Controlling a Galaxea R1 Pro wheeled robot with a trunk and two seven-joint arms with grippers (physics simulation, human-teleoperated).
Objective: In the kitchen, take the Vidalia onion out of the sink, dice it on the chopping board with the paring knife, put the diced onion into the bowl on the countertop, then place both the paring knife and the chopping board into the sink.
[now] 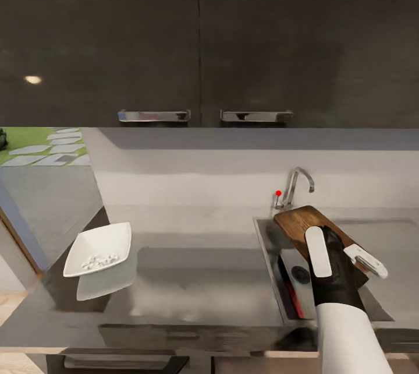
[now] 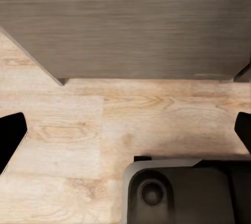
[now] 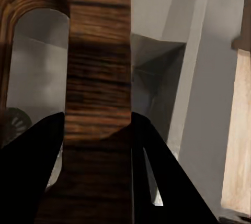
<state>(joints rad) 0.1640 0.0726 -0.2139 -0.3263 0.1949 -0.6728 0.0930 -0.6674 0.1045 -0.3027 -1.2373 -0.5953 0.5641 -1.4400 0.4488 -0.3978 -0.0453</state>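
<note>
The right hand (image 1: 343, 257), nearest the head camera, pinches the chopping board (image 1: 298, 223), its black fingers (image 3: 31, 161) closing on either side of the wood beside the handle slot. The arm hides most of the brown, grained board, which tilts over the sink (image 1: 273, 257); a red strip inside the basin is too small to identify. The left hand (image 2: 125, 130) is spread above wooden floor (image 2: 68, 135). Well apart, on the bench (image 1: 198, 281), the white bowl (image 1: 99, 249) holds pale pieces.
</note>
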